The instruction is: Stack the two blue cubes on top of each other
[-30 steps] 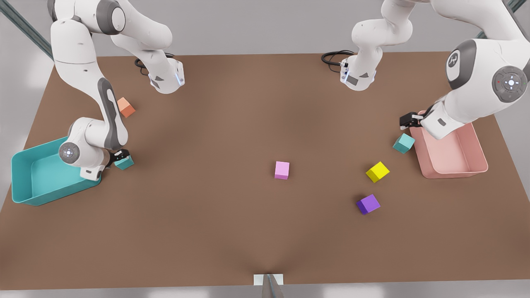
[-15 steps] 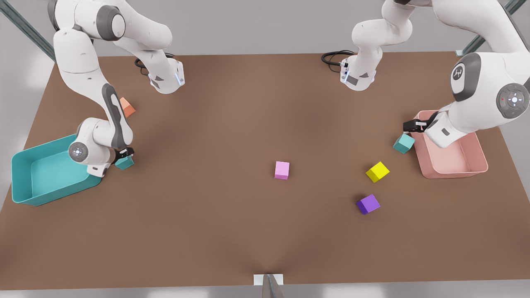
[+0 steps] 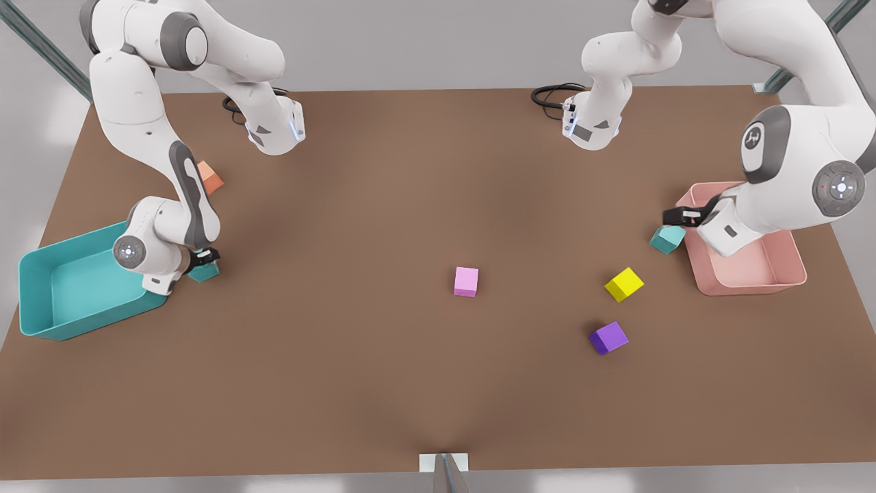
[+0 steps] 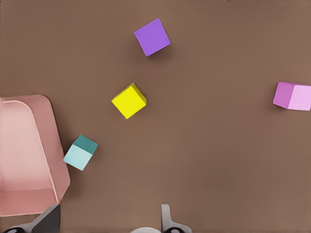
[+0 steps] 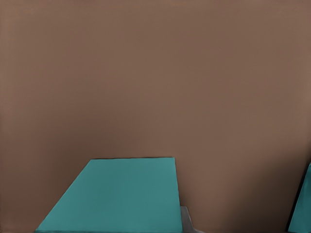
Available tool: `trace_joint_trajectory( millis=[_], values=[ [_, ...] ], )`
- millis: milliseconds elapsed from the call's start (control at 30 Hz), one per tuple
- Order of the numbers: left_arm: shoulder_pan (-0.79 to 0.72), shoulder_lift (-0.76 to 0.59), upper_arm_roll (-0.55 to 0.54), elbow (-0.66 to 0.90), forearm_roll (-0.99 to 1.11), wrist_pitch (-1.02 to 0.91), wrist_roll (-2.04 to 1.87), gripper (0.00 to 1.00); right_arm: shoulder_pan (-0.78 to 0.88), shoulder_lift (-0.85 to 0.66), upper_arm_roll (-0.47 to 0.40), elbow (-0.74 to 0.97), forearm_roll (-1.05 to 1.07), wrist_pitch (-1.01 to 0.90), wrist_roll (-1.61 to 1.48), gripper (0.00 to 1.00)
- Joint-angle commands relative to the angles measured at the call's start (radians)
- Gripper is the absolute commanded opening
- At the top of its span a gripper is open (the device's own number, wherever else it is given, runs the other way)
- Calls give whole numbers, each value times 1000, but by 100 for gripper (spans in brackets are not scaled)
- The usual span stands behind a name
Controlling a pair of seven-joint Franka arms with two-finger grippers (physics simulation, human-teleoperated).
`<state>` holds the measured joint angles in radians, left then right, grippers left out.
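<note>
The right gripper [image 3: 202, 258] sits at the front view's left, clamped on 1 blue cube [image 3: 204, 271] beside the teal bin [image 3: 41, 318]. The left gripper [image 3: 674, 218], fingers apart, hangs over the other blue cube [image 3: 667, 239] by the pink tray [image 3: 746, 286].

You see two teal cubes [image 3: 667, 239] [image 3: 204, 272], yellow cube [image 3: 623, 284], purple cube [image 3: 608, 337], pink cube [image 3: 466, 281], orange cube [image 3: 211, 179], teal bin [image 3: 41, 274], pink bin [image 3: 787, 274], brown table [image 3: 383, 370].
</note>
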<state>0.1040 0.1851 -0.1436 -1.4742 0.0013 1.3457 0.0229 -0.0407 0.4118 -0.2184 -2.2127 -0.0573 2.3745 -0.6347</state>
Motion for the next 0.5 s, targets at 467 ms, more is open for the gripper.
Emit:
trace_joint_trajectory(
  millis=[467],
  values=[
    [11, 1, 1, 0, 0, -2, -5, 100, 691, -36, 13, 295, 477, -330, 671, 61]
  ],
)
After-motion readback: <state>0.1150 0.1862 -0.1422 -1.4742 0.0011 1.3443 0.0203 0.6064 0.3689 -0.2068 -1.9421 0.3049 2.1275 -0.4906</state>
